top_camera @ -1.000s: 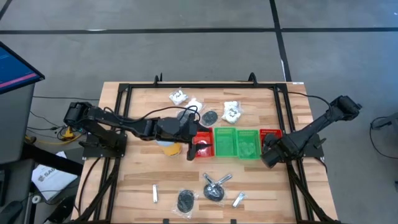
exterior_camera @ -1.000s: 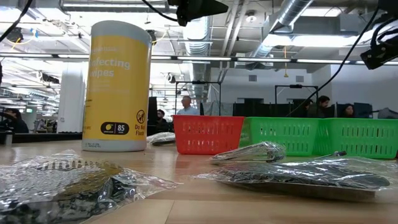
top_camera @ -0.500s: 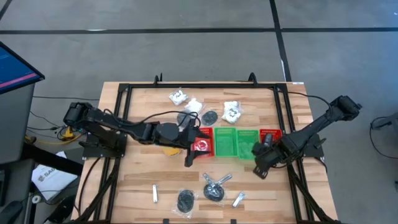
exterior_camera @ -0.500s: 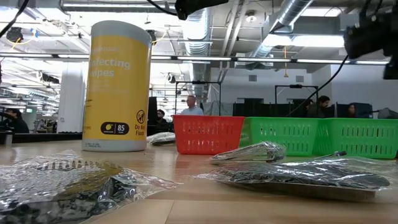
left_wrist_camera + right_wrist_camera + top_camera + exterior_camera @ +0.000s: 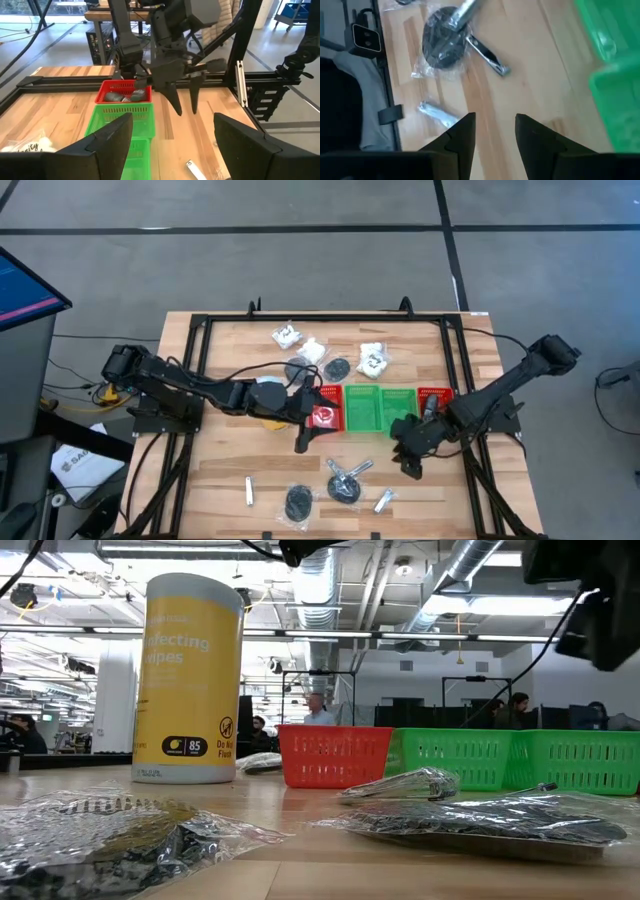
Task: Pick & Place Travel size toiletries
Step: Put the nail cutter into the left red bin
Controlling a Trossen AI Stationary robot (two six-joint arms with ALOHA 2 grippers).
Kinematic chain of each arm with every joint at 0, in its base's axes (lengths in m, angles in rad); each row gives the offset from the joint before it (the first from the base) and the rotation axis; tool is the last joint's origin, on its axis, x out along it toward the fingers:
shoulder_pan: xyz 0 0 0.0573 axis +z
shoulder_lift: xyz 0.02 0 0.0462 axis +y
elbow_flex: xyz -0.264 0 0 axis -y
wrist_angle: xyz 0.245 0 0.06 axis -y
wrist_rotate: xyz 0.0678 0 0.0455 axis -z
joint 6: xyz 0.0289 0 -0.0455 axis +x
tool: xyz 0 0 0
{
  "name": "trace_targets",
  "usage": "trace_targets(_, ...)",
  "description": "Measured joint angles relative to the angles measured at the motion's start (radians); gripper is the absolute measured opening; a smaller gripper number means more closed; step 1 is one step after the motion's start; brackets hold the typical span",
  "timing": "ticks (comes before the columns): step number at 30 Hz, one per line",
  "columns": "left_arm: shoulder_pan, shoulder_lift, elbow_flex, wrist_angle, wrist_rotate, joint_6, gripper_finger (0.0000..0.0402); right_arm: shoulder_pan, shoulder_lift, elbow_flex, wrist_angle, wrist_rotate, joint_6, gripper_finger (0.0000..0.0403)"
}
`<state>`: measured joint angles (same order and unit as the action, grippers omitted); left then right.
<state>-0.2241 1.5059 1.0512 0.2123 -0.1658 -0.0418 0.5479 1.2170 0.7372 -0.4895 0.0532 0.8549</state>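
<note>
The right end effector (image 5: 409,461) hangs with fingers parted and empty, near a bagged dark disc (image 5: 443,42) and a tube (image 5: 436,114) on the tabletop (image 5: 220,470). The left end effector (image 5: 303,442) is released beside the red bin (image 5: 326,411).

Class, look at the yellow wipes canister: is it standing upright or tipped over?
Upright. In the low view the yellow canister stands on its base on the table, white lid uppermost, sides vertical and its label reading level.

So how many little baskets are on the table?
4, side by side in one row mid-table: left red basket, first green basket, second green basket, right red basket.
</note>
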Motion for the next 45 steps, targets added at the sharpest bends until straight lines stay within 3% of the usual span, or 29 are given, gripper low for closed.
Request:
trace_targets(13, 0.000, 0.000, 0.000, -0.016, 0.001, 0.000, 0.0269, -0.027, 0.232, 0.002, 0.300, -0.003, -0.386, 0.0126)
trace_targets(28, 0.000, 0.000, 0.000, -0.023, 0.005, 0.000, 0.0269, -0.042, 0.412, 0.005, 0.375, -0.001, -0.447, 0.0126)
trace_targets(45, 0.000, 0.000, 0.000, -0.042, 0.003, 0.000, 0.0269, -0.053, 0.553, 0.103, 0.362, 0.004, -0.476, 0.0118)
